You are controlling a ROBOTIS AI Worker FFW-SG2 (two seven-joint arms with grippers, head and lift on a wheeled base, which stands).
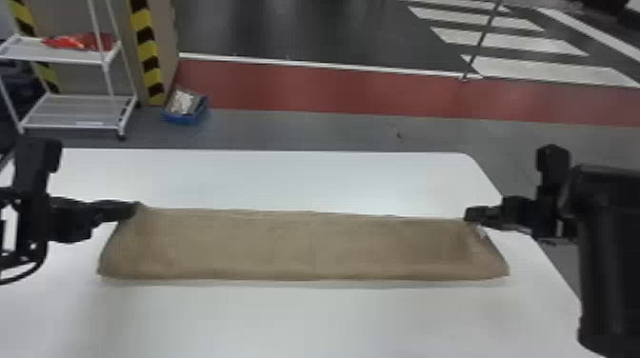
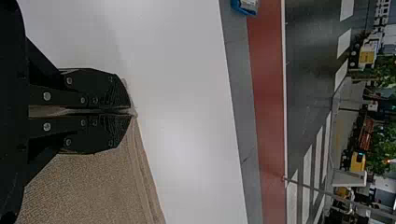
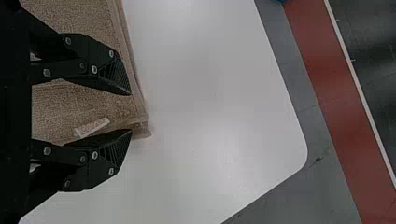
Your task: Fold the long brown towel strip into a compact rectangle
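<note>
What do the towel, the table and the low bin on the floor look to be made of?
Towel: woven cloth, probably cotton, matte; a looped, grainy nap and a stitched hem show up close.
Table: smooth white top, likely laminate, satin; it gives soft, blurred highlights.
Bin: blue, probably plastic, judging by its even colour; too small to be sure.

white table (image 1: pixel 285 323), white rack (image 1: pixel 76 110), blue bin (image 1: pixel 180 118)

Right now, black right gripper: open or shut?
The right gripper is open: its flat black fingers stand apart, long brown towel strip visible between them.
</note>
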